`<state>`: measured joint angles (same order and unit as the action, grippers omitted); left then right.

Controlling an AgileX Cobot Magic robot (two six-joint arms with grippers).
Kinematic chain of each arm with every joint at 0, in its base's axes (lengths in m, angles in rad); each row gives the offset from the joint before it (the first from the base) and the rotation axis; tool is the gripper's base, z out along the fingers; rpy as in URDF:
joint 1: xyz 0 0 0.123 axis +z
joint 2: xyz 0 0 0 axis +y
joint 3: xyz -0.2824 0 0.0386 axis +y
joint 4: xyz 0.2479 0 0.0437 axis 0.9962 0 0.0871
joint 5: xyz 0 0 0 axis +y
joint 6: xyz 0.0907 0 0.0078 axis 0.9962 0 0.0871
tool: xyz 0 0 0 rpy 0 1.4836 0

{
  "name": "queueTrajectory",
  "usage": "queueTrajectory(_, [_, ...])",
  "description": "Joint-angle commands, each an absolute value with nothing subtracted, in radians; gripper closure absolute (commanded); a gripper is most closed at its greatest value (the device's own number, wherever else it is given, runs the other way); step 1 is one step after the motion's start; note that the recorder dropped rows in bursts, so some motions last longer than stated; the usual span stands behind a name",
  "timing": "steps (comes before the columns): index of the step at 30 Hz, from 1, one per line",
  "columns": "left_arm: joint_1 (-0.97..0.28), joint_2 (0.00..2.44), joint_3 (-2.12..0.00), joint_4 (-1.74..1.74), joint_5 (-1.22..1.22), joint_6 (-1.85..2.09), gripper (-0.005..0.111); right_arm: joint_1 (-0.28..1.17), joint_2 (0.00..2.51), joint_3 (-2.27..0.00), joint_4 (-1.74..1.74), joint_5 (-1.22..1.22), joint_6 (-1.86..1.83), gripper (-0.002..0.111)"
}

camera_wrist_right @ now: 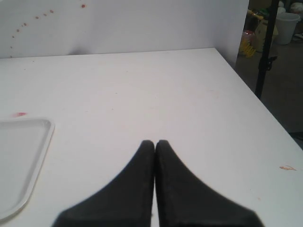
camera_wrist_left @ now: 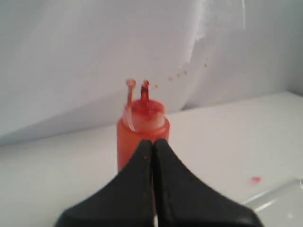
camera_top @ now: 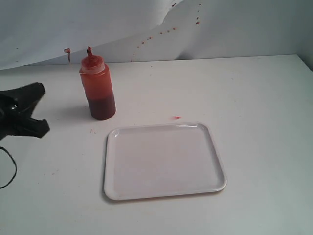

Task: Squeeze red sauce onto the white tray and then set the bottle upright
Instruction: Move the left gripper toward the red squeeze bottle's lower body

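The bottle [camera_top: 98, 88] stands upright on the white table, behind the left end of the white tray [camera_top: 164, 161]. It is translucent red-orange, darker at the base, with a pale cap and a thin nozzle. Red sauce shows inside the bottle; the tray's surface is bare. My left gripper [camera_wrist_left: 153, 141] is shut and empty, pointing at the bottle [camera_wrist_left: 128, 142] from a short distance. Its black body [camera_top: 22, 110] sits at the exterior view's left edge. My right gripper [camera_wrist_right: 155, 142] is shut on nothing, over bare table beside the tray's edge [camera_wrist_right: 19, 156]; the exterior view does not show it.
A small pinkish smear [camera_top: 176, 117] lies on the table just behind the tray. Red specks dot the white backdrop [camera_top: 161, 33]. A black cable [camera_top: 10, 171] loops at the front left. The table's right edge [camera_wrist_right: 255, 104] drops to the floor.
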<state>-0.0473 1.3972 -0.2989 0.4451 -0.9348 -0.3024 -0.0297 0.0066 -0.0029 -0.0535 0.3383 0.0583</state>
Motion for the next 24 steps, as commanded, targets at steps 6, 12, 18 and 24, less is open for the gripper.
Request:
queueTrajectory(6, [-0.046,1.930,-0.473,0.527,-1.154,-0.231,0.106,-0.029,0.000,0.000,-0.048,0.337,0.060,0.108])
queueTrajectory(12, [-0.046,2.010,-0.530,0.546,-1.177,-0.231,0.106,-0.029,0.000,0.000,-0.048,0.337,0.060,0.108])
queueTrajectory(18, [-0.046,2.010,-0.532,0.550,-1.177,-0.231,0.106,-0.029,0.000,0.000,-0.048,0.337,0.060,0.108])
queueTrajectory(24, [-0.046,2.010,-0.532,0.550,-1.178,-0.234,0.106,-0.029,0.000,0.000,-0.048,0.337,0.060,0.108])
